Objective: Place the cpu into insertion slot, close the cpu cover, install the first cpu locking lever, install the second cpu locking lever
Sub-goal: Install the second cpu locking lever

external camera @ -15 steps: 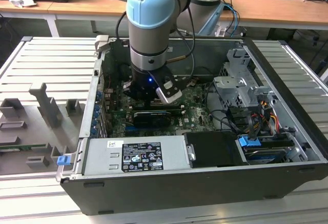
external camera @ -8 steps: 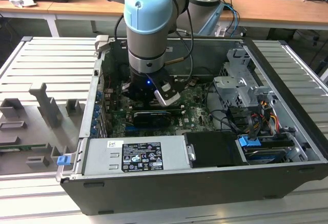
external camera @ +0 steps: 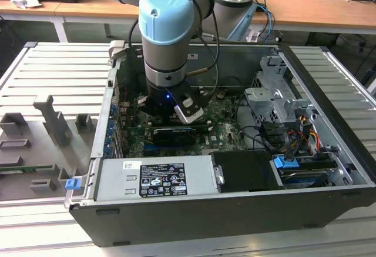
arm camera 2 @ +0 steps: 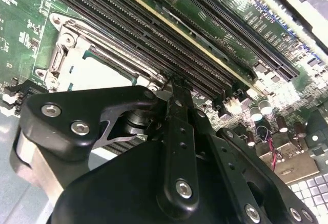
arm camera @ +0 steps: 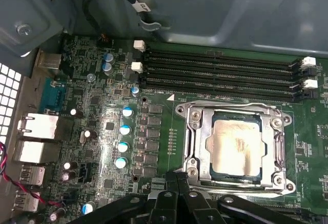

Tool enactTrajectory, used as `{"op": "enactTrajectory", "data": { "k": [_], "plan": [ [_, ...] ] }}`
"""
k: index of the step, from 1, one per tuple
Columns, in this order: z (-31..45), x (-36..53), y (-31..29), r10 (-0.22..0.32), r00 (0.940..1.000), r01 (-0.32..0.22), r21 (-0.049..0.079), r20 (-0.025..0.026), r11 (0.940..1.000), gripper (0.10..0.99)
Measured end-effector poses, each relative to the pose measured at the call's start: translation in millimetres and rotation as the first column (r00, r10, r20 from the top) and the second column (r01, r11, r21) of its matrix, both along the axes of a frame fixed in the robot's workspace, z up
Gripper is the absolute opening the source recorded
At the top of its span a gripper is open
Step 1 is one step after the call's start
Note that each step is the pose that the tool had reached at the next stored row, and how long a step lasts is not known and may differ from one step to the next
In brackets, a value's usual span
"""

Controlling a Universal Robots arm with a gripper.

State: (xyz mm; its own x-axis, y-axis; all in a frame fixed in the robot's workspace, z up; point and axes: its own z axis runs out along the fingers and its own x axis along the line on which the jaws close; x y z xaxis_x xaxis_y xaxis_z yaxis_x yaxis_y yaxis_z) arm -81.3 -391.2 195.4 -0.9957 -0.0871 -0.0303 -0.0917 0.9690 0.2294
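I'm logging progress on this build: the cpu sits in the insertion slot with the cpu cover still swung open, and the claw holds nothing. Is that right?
Not quite. In the first wrist view the cpu cover lies closed over the insertion slot, framing the cpu through its window. The rest stands: the cpu is seated, and the claw, beside the socket's edge, holds nothing.

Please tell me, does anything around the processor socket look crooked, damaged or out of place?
Nothing stands out. In the first wrist view the cpu lies flat and square in the insertion slot, with the cpu cover down around it. The gripper hangs beside the slot's edge.
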Motion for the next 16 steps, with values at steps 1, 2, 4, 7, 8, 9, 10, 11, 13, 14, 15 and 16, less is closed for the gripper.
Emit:
{"op": "enactTrajectory", "data": {
  "k": [1, 2, 4, 7, 8, 9, 10, 11, 13, 14, 15, 16],
  "plan": [
    [-0.4, 0.0, 0.0, 0.0, 1.0, 0.0, 0.001, 0.0002, 1.0, 0.106],
    [-0.6, -0.1, 0.0, 0.0, 1.0, 0.0, 0.002, 0.0002, 1.0, 0.106],
    [-0.4, -0.2, 0.0, 0.001, 1.0, -0.001, 0.005, 0.0003, 1.0, 0.106],
    [7.9, -0.2, 0.0, 0.001, 1.0, -0.001, 0.014, 0.0005, 0.9999, 0.106],
    [9.1, -0.2, 0.0, 0.001, 1.0, -0.001, 0.016, 0.0005, 0.9999, 0.106],
    [9.5, -0.2, 0.0, 0.001, 1.0, -0.001, 0.018, 0.0006, 0.9998, 0.106],
    [9.8, -0.2, 0.1, 0.001, 1.0, -0.001, 0.02, 0.0008, 0.9998, 0.106],
    [10.4, -0.2, 0.0, 0.001, 1.0, -0.001, 0.02, 0.0005, 0.9998, 0.106],
    [12.9, -0.2, 0.0, 0.001, 1.0, -0.001, 0.022, 0.0006, 0.9997, 0.106],
    [13.8, -0.2, 0.0, 0.001, 1.0, -0.002, 0.023, 0.0006, 0.9997, 0.106],
    [13.9, -0.2, 0.1, 0.002, 1.0, -0.002, 0.024, 0.0009, 0.9997, 0.106],
    [13.9, -0.2, 0.1, 0.002, 1.0, -0.002, 0.025, 0.0009, 0.9997, 0.106]
  ]
}}
